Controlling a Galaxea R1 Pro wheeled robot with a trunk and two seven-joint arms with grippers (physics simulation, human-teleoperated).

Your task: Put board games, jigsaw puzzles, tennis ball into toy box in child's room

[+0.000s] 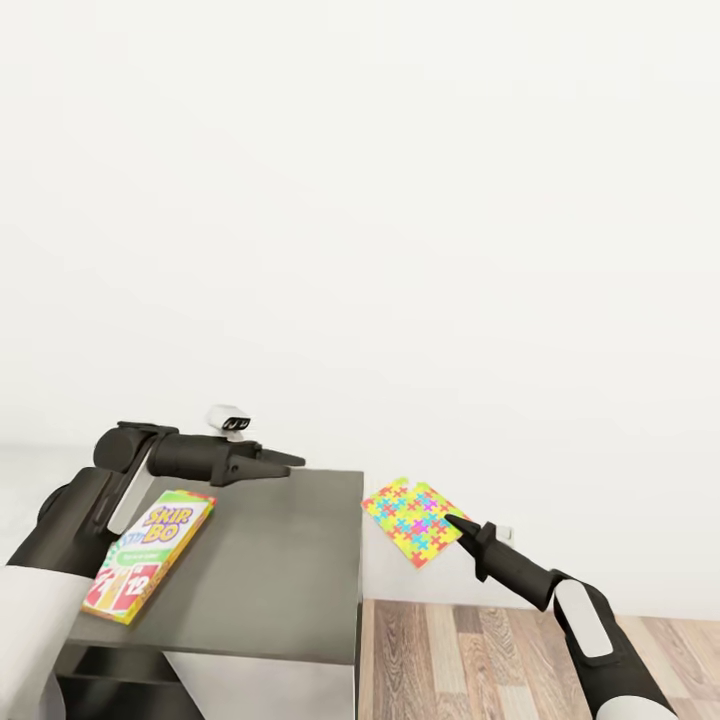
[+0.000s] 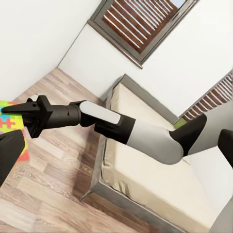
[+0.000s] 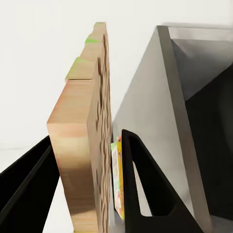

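A jigsaw puzzle (image 1: 410, 518), a thin square of bright interlocking pieces, hangs tilted in the air just right of the cabinet's edge, above the floor. My right gripper (image 1: 455, 522) is shut on its lower right corner. The right wrist view shows the jigsaw puzzle (image 3: 82, 145) edge-on between both fingers. A board game (image 1: 150, 553) with white, green and red print lies flat on the dark grey cabinet top (image 1: 280, 570), near its left side. My left gripper (image 1: 290, 463) hovers over the cabinet's back edge, holding nothing. Its dark fingers (image 2: 9, 150) stand wide apart in the left wrist view.
Wood-plank floor (image 1: 520, 650) lies right of the cabinet, with a white wall behind it. In the left wrist view, behind my right arm (image 2: 121, 126), the bed (image 2: 160, 179) stands with its beige mattress and grey frame under a dark-framed window (image 2: 141, 24).
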